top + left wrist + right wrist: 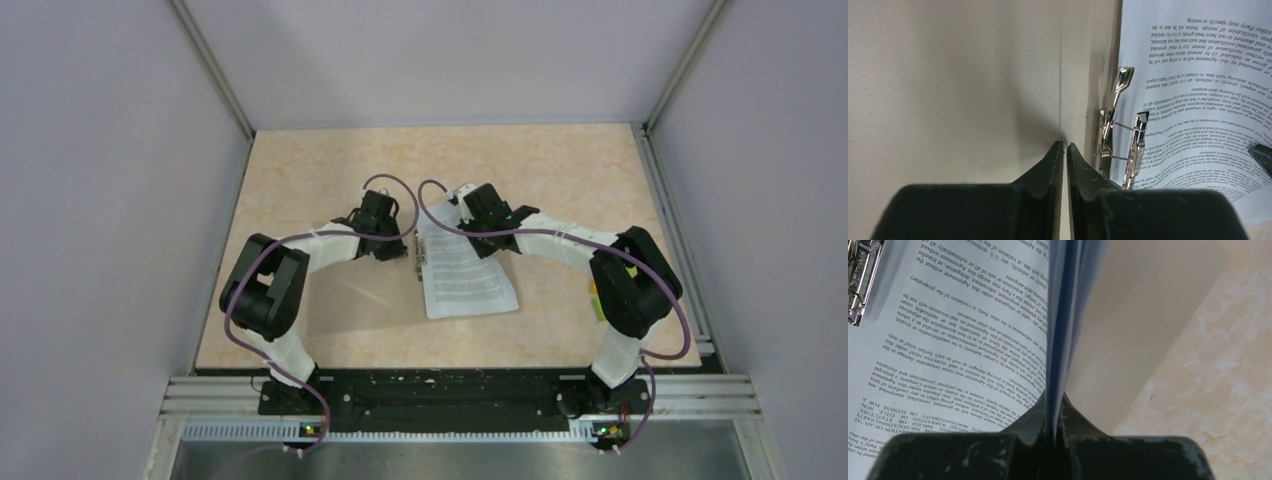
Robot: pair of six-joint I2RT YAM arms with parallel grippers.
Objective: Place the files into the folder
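Pinched files (pixel 466 272) and folder (pixel 1133 315) at middle of counter (pixel 300 170).
Lay with long axis near-to-far, far end tipped slightly left; clamped right jaws on sheet edges, left jaws on folder flap.

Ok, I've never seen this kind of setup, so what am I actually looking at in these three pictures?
It is a robot with a left arm and a right arm, bolted at the near edge of a table. The wide picture comes from a fixed camera above and behind them. The other two come from a camera on each wrist. On the table lies an open beige folder with a metal clip, and printed paper files rest on it. The right gripper is shut on the raised edge of some sheets. The left gripper looks shut on a thin folder edge, though that is hard to confirm.
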